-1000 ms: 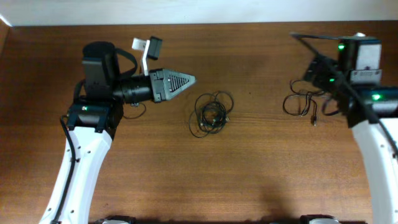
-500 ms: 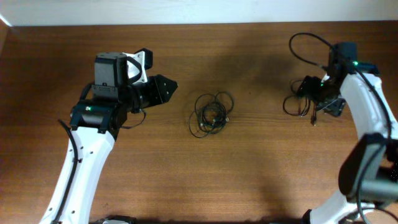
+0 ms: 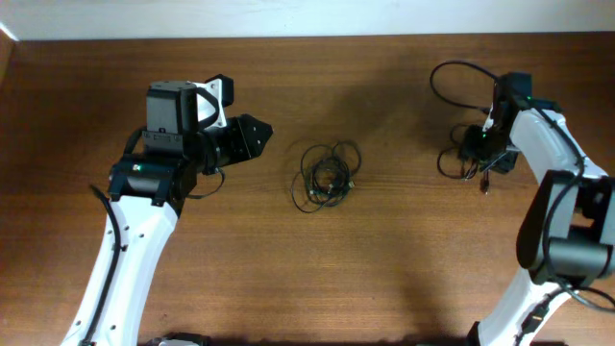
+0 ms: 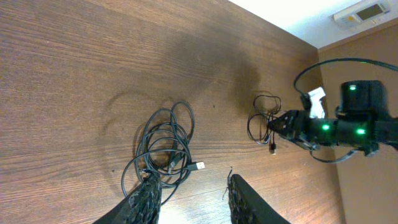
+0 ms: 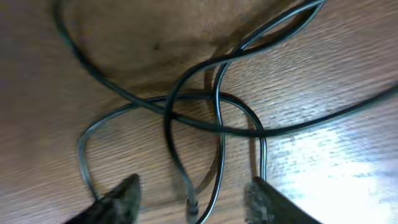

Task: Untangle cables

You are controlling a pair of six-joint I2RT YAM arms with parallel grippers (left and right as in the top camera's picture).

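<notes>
Right gripper (image 5: 189,196) — dropped at 3 o'clock, jaws apart, narrowing astride loose cables (image 5: 217,112): grasp likely imminent; left gripper (image 4: 194,186) newly parted, 9 o'clock.

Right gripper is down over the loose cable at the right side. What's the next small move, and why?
Probably close the right gripper on the strand between its fingertips. The right wrist view shows its jaws open, straddling crossed loops of the loose cable on the table, with nothing gripped; a pinch would let it lift that loop free.
</notes>
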